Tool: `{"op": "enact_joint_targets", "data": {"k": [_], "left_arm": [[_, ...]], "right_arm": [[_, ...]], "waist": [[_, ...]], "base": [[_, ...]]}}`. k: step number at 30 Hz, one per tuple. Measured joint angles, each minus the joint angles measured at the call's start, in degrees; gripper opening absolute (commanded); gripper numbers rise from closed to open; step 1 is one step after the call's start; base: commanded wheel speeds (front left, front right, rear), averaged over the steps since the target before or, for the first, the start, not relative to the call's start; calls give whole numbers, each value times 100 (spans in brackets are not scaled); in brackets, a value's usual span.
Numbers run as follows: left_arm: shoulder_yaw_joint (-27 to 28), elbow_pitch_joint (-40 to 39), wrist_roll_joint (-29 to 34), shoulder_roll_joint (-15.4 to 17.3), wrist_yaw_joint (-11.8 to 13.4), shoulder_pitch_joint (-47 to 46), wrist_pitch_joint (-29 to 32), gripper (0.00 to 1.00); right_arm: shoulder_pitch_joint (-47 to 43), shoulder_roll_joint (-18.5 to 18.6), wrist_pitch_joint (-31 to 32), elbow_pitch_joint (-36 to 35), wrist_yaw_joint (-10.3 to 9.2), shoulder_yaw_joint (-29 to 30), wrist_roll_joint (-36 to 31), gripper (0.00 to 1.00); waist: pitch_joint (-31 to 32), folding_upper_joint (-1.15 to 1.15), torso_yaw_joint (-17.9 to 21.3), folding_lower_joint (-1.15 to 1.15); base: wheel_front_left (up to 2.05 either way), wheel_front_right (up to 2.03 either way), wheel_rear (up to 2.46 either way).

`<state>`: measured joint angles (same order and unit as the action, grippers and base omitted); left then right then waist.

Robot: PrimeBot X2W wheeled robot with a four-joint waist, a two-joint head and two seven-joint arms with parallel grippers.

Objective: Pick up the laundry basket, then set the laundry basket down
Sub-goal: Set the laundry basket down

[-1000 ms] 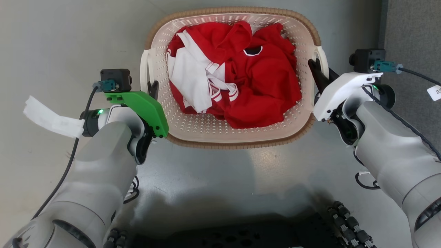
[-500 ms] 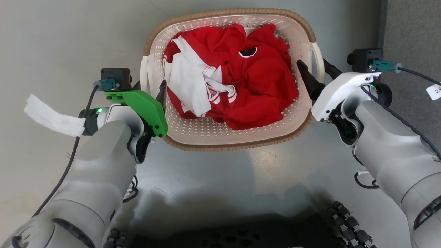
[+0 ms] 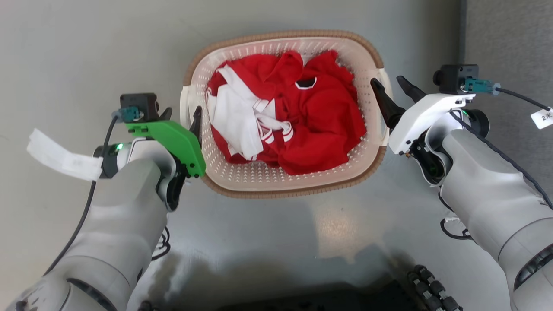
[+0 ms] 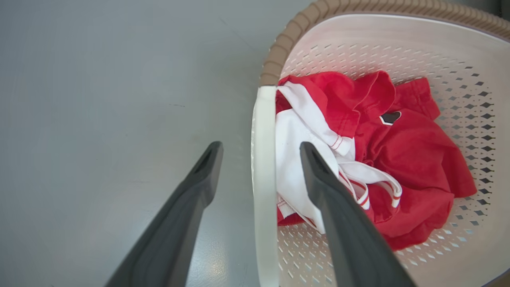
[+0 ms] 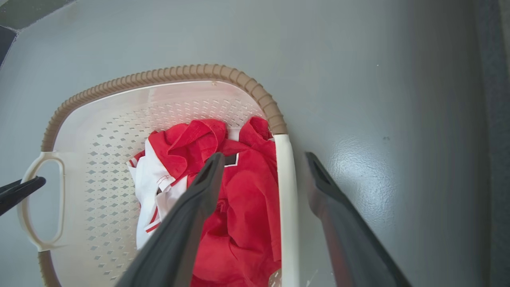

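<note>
Laundry basket [image 3: 276, 179] on grey floor [image 3: 86, 52], red and white clothes [image 3: 319, 112] piled inside. Left end effector [image 3: 182, 113] spread wide, straddling left handle [image 4: 263, 179], one finger outside, one over clothes, gap either side, gripping nothing. Right end effector [image 3: 386, 82] same deal at right handle [image 5: 287, 199]: wide apart, empty. Basket bottom mostly buried under clothes; handles' near ends cut off in wrist views.

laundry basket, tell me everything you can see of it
The laundry basket is cream perforated plastic, a rounded rectangle with a brown woven-look rim and a white handle on each side. It stands upright on the grey floor, holding crumpled red and white clothes. The left gripper and right gripper are open, each straddling a handle, not clamping it.
</note>
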<state>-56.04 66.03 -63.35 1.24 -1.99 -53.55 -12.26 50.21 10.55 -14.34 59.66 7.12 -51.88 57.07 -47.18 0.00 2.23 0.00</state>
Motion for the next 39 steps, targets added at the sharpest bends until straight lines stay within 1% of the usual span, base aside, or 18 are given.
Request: {"op": "enact_joint_targets", "data": {"k": [9,11,20,24,29,34,39], "left_arm": [[46,77,-11,4,-110,298,-149,100],[141,62,-74,4,-159,341,-169,100],[265,-49,-107,5,-297,482,-216,100],[487,-297,76,40,-297,486,-215,100],[722,-561,333,221,-301,533,-215,100],[998,-876,542,326,-300,815,-215,100],[1263,-1220,836,366,-296,1161,-215,100]], "right_arm": [[-253,-7,0,-11,0,209,14,100],[-329,3,0,-25,0,247,13,100],[-598,45,0,-358,0,415,-137,100],[-695,140,0,-536,0,521,-275,100],[-863,248,0,-775,0,749,-474,100],[-1118,302,0,-1028,0,1031,-647,100],[-1455,308,0,-1260,0,1254,-890,100]], "waist": [[541,0,72,0],[681,0,88,0],[1354,0,146,0],[1662,0,152,0],[2051,0,139,0],[2442,0,116,0],[2834,0,93,0]], "base": [[0,0,0],[0,0,0],[0,0,0],[0,0,0],[0,0,0],[0,0,0],[0,0,0]]}}
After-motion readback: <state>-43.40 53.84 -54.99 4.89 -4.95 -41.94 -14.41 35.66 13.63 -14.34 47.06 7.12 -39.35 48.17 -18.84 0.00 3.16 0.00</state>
